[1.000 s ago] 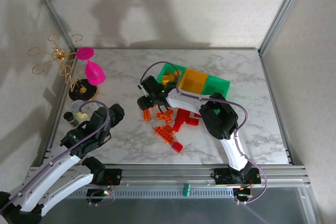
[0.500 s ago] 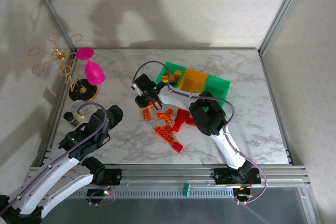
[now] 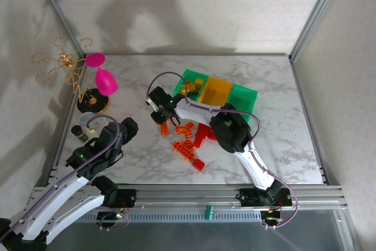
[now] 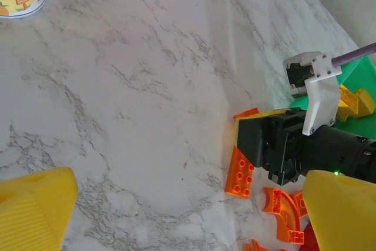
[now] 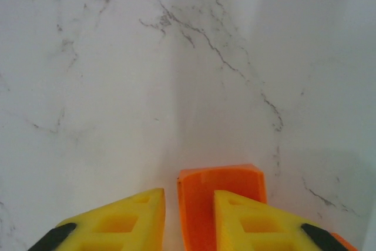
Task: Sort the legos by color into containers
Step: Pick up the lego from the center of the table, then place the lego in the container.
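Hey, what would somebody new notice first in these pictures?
The heap of orange and red legos mid-table, with the right gripper low at its left edge over an orange brick. Behind sit the green and orange containers; at far left, a bright pink goblet by a gold wire stand.

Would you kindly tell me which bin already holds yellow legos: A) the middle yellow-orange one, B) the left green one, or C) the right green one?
B: the top view shows yellow legos lying inside the left green bin.
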